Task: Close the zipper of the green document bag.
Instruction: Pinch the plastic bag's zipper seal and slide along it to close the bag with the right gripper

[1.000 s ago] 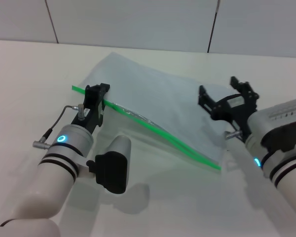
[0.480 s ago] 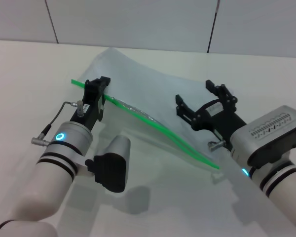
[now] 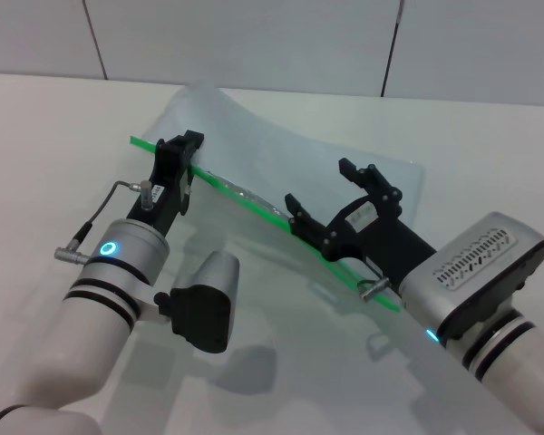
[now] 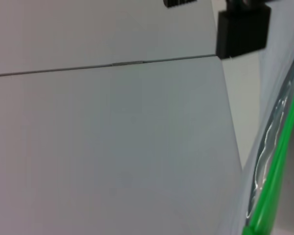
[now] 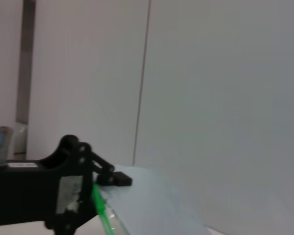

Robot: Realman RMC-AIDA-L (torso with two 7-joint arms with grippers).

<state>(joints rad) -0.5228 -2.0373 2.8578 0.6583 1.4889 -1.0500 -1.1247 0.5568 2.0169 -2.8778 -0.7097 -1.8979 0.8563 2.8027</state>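
Translucent pale blue-grey plastic document bag (image 3: 281,163) lay mid-worktop, left gripper (image 3: 183,156) clenched on its bright green zipper strip (image 3: 254,203) at the far end, right gripper (image 3: 331,201) spread wide, straddling the strip midway.

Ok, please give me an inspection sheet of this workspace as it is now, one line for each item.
Surface: white table, bare part visible.
Job's things: translucent pale blue-grey plastic document bag partly lifted; bright green zip strip along its near edge.
Clutter: nothing seen.
Grippers: left gripper shut on the strip's end; right gripper open, over the strip's middle.
Cables: grey cable on the left wrist.
Surroundings: pale panelled wall.
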